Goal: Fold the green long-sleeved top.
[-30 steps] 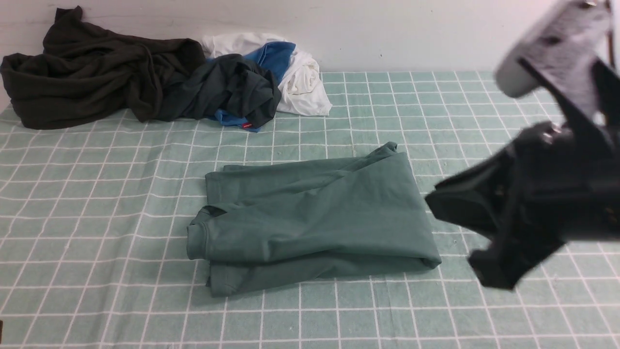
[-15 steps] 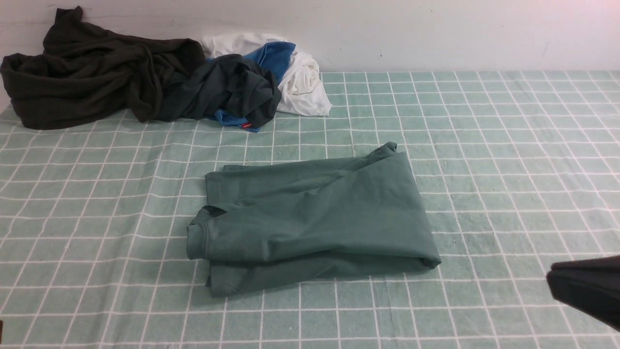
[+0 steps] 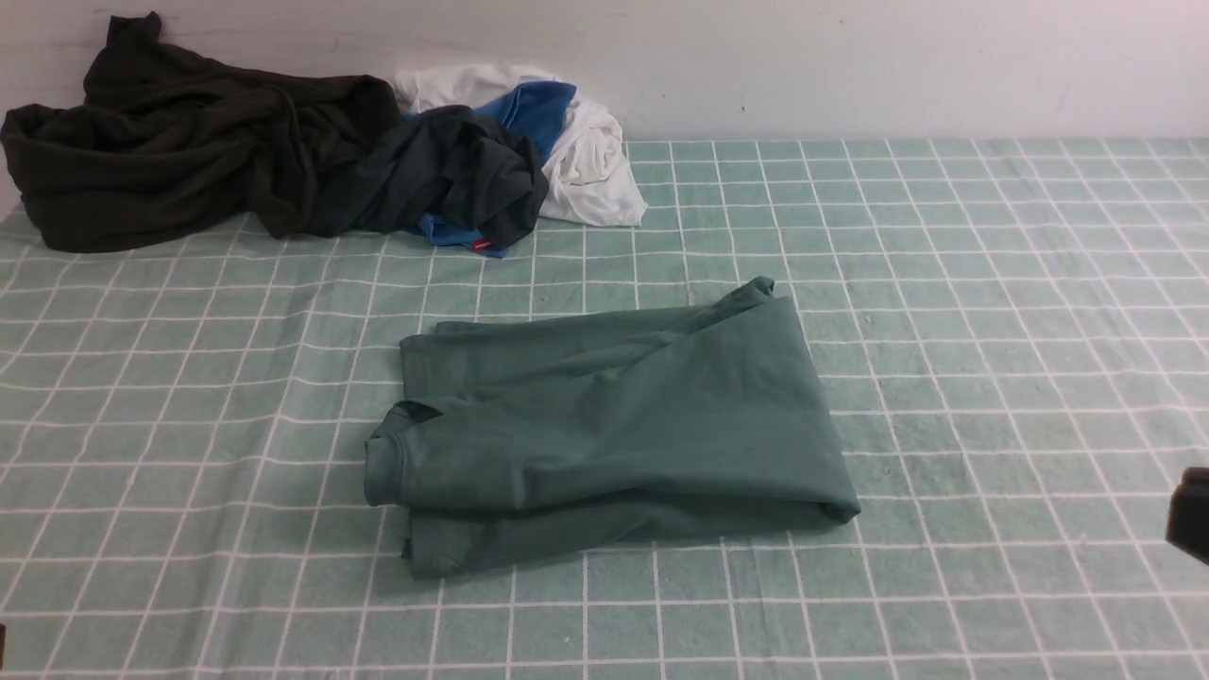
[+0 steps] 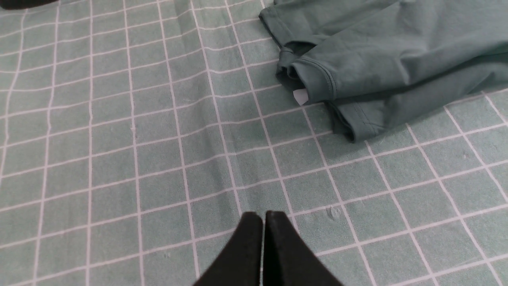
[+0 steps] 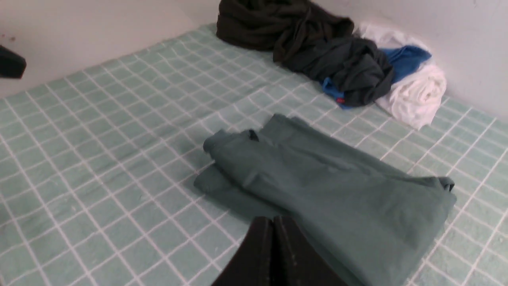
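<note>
The green long-sleeved top [image 3: 614,425] lies folded into a thick rectangle in the middle of the checked cloth, with a cuffed sleeve end at its left side. My left gripper [image 4: 264,216] is shut and empty, hovering over bare cloth well short of the top [image 4: 389,59]; a small white tag [image 4: 300,96] peeks out beside the sleeve cuff. My right gripper [image 5: 273,220] is shut with nothing in it, its tips high above the table, off to the right of the top. In the front view only a black bit of the right arm [image 3: 1192,515] shows at the right edge.
A heap of blackish-green garments [image 3: 189,151] lies at the back left against the wall. Beside it sit crumpled white and blue garments [image 3: 586,142]. The green checked tablecloth [image 3: 992,283] covers the whole table.
My right arm has swung out of the front view, down and to the right, leaving only a sliver at the edge. The top has not moved.
</note>
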